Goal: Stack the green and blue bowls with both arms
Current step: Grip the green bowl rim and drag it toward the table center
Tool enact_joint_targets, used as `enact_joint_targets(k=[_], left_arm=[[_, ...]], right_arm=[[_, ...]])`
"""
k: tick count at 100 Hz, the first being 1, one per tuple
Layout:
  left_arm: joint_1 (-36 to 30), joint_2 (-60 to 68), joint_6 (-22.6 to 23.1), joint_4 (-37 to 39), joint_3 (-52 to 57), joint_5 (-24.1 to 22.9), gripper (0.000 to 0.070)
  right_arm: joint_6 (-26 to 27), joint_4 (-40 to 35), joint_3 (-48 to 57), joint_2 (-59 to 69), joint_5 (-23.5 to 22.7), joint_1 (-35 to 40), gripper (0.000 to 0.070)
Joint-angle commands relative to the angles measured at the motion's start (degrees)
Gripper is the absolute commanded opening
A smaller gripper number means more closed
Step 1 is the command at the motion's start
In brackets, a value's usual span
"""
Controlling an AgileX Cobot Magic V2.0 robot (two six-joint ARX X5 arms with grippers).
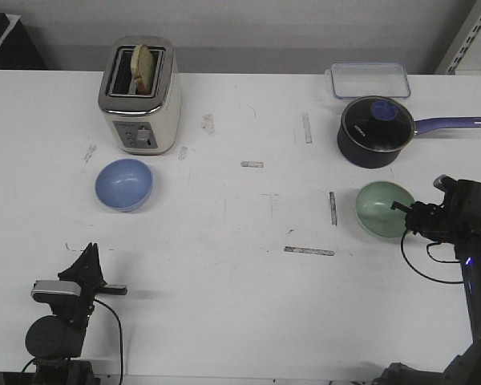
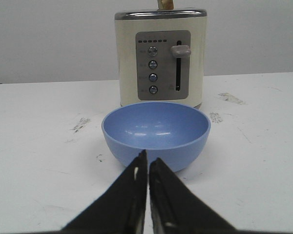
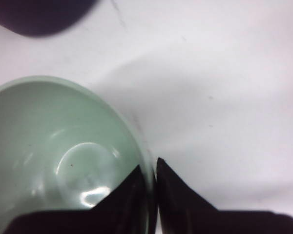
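Observation:
The blue bowl (image 1: 124, 184) sits upright on the white table at the left, in front of the toaster; it also shows in the left wrist view (image 2: 156, 134). My left gripper (image 1: 88, 250) is shut and empty near the table's front left, its tips (image 2: 148, 160) pointing at the blue bowl, short of it. The green bowl (image 1: 383, 208) sits at the right, in front of the saucepan. My right gripper (image 1: 399, 208) is shut on its right rim, one finger inside the green bowl (image 3: 53, 156) and one outside (image 3: 149, 168).
A cream toaster (image 1: 140, 96) with toast stands at the back left. A dark blue lidded saucepan (image 1: 374, 132) with its handle pointing right stands behind the green bowl. A clear plastic container (image 1: 369, 80) lies behind it. Grey tape marks (image 1: 309, 251) dot the table's middle.

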Motion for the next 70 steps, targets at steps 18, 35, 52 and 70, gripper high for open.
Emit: enact_joint_targets(k=[18,35,52,70], left_arm=[[0.1,-0.1,0.0,0.7,-1.2,0.1,0.0002],[0.1,-0.1,0.0,0.7,-1.2,0.1,0.0002],[0.1,-0.1,0.0,0.7,-1.2,0.1,0.0002],[0.1,-0.1,0.0,0.7,-1.2,0.1,0.0002]], right_arm=[[5.3,0.7,1.2,-1.7,-5.2,7.3,0.0004],[8.1,3.3,1.2,-1.0,-5.4,17.3,0.0004],[15.1,8.2,1.2,0.8,-2.8,28.5,0.0004],[20.3,10.1,1.2,3.7,0.7,39.3,0.0004]])
